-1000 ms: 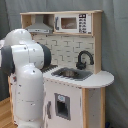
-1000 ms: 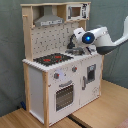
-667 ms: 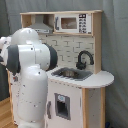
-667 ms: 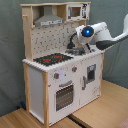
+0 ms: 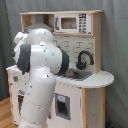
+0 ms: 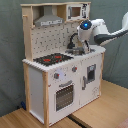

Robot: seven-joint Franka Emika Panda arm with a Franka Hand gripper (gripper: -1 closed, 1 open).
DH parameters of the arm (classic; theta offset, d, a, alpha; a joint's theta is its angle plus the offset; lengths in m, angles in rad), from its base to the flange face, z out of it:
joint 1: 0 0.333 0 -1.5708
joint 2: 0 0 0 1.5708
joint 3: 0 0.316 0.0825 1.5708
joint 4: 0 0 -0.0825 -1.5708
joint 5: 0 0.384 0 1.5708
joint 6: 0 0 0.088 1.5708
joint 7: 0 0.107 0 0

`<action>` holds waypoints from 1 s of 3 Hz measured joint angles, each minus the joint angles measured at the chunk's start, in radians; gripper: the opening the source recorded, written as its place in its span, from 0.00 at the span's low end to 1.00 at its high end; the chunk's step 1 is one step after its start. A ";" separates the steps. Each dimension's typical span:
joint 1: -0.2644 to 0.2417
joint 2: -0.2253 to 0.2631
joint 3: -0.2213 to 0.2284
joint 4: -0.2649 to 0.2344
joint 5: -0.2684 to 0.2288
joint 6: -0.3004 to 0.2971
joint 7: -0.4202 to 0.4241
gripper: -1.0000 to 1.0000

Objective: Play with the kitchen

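Presently on view, one item and its fittings, with one robot arm in attendance.

Item: the kitchen (image 6: 60,70), a tall toy unit of pale wood and white panels, standing on a wooden floor (image 6: 100,112) before a dark grey curtain (image 6: 10,50). It fills the middle of both exterior views.

Upper shelf: a grey hood (image 6: 48,20) at the second exterior view's left, and a microwave (image 5: 70,23) with a white door and a panel of buttons beside it. Behind the counter runs a white backboard patterned with tiles.

Counter: a black stovetop (image 6: 53,59) with red rings, at the second exterior view's left end. Next to it a sink (image 5: 76,75) is set into the rounded white end of the counter, with a curved black faucet (image 5: 84,59) standing upright behind the basin.

Front: an oven door (image 6: 63,96) with a dark window beneath a pair of knobs, and a narrower white door (image 6: 90,75) under the sink.

Arm: white, jointed, filling the first exterior view's left and hiding the stove side of the unit there. In the second exterior view it reaches in from the right, its blue-lit wrist (image 6: 86,26) over the sink, close to the faucet. The gripper (image 6: 82,43) hangs below that wrist, just above the basin; whether its fingers are spread or closed I cannot tell.
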 joint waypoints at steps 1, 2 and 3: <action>0.001 0.043 -0.067 0.001 0.016 0.072 0.004 1.00; 0.008 0.048 -0.128 0.001 0.050 0.158 0.009 1.00; 0.035 0.048 -0.201 0.001 0.091 0.223 0.009 1.00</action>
